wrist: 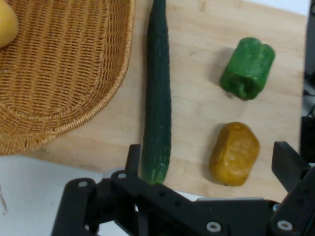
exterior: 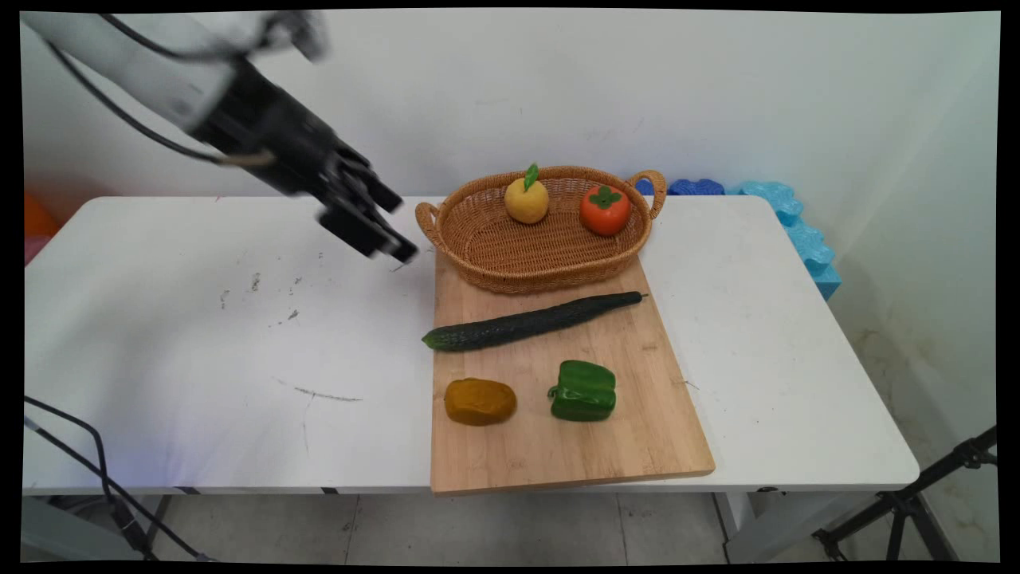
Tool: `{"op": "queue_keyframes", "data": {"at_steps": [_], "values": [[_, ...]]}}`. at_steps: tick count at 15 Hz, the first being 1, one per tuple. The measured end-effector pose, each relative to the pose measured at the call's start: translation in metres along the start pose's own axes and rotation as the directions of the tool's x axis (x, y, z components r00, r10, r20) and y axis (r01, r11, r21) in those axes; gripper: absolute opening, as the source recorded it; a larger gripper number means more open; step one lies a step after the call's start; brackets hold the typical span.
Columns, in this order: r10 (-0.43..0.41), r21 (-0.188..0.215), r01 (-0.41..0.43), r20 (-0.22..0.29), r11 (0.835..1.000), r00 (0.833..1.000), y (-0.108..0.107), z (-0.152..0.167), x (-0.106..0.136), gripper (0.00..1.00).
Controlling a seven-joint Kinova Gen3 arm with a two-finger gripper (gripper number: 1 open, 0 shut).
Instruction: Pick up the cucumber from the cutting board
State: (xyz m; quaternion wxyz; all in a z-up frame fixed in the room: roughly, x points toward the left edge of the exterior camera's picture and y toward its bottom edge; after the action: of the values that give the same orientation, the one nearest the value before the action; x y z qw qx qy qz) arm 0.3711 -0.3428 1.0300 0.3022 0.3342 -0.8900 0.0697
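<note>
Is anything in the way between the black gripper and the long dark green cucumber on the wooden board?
Nothing visible is. The open black gripper hangs above bare table left of the woven wicker basket; the long dark green cucumber lies clear on the wooden cutting board.

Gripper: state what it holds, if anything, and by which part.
Nothing. The gripper is open and empty, in the air left of the basket, with the cucumber and the other food untouched on the cutting board.

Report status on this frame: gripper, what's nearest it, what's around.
Gripper open, empty, above table left of basket. Nearest: basket handle, cucumber. Brown lump and green pepper on board.
</note>
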Motion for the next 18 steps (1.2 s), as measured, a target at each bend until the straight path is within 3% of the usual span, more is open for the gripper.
{"op": "queue_keyframes", "data": {"at_steps": [4, 9, 18], "values": [[-0.022, 0.057, 0.018, 0.062, 0.998, 0.998, -0.001, 0.069, 0.005, 1.0], [-0.059, 0.094, 0.047, 0.128, 0.994, 0.99, -0.005, 0.142, 0.003, 1.0], [-0.082, 0.118, 0.061, 0.18, 0.991, 0.98, -0.007, 0.203, -0.002, 1.0]]}}
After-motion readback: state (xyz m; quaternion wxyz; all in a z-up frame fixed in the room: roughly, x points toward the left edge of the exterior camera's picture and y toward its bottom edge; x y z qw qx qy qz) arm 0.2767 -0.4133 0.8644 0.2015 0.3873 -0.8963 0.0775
